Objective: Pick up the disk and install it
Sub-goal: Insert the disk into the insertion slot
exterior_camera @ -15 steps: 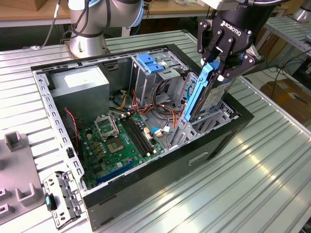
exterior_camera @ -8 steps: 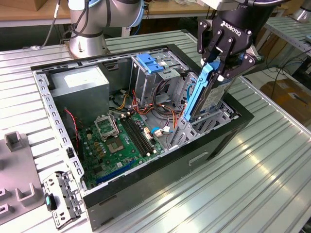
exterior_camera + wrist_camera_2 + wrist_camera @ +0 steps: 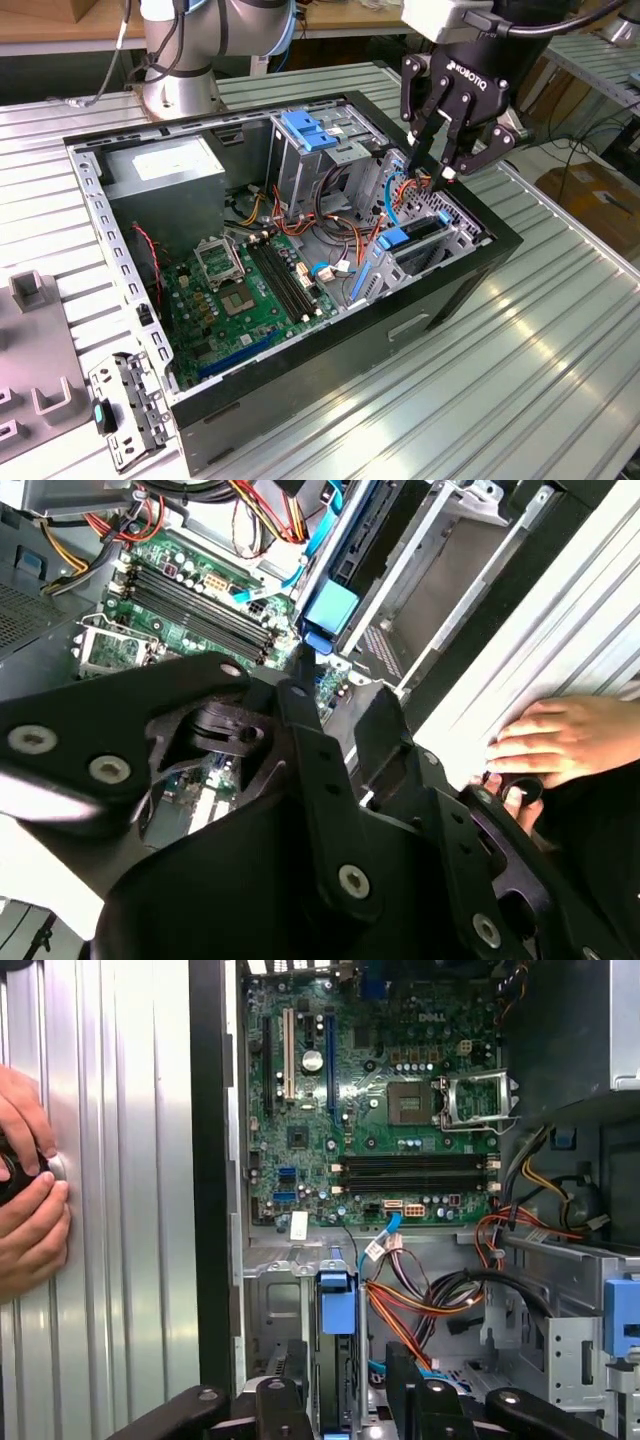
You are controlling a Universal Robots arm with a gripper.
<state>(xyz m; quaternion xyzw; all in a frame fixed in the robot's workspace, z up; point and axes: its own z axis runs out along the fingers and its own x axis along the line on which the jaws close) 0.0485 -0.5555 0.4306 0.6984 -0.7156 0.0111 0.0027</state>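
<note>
The disk (image 3: 415, 238), dark with a bright blue carrier and end tab, sits in a metal bay at the corner of the open computer case (image 3: 470, 275) on the exterior view's right. My gripper (image 3: 436, 166) hangs just above that bay. It is open, with nothing between its black fingers (image 3: 421, 135). In the first wrist view the blue tab (image 3: 336, 1305) and the disk (image 3: 337, 1385) lie straight below the gap between my fingers (image 3: 282, 1405). The second wrist view shows the tab (image 3: 331, 608) beyond my fingertips (image 3: 300, 675).
A person's hands rest on the ribbed metal table (image 3: 110, 1210) beside the case (image 3: 25, 1200) (image 3: 555, 742). Inside are the motherboard (image 3: 245, 290), the power supply (image 3: 165, 175), a tall cage with a light blue latch (image 3: 305, 130) and loose cables (image 3: 340, 215). A metal bracket (image 3: 125, 410) lies outside.
</note>
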